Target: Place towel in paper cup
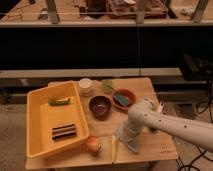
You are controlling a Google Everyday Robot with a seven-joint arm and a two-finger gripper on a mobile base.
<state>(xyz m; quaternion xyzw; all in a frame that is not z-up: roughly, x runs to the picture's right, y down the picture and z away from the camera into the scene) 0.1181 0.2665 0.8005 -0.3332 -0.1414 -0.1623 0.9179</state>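
A grey-blue towel [131, 143] lies flat on the wooden table [155, 147] near its front edge. The white paper cup [86, 86] stands upright at the back of the table, next to the yellow bin. My gripper [126, 133] is at the end of the white arm that reaches in from the right. It points down and sits on the towel's left part. The arm hides where the gripper meets the towel.
A yellow bin [35, 125] on the left holds a green item [59, 101] and a dark striped item [65, 131]. A dark bowl [100, 106], a red bowl [124, 98] and a green object [108, 85] stand between cup and towel. A peach-coloured fruit [92, 145] and a pale yellow item [114, 147] lie at the front.
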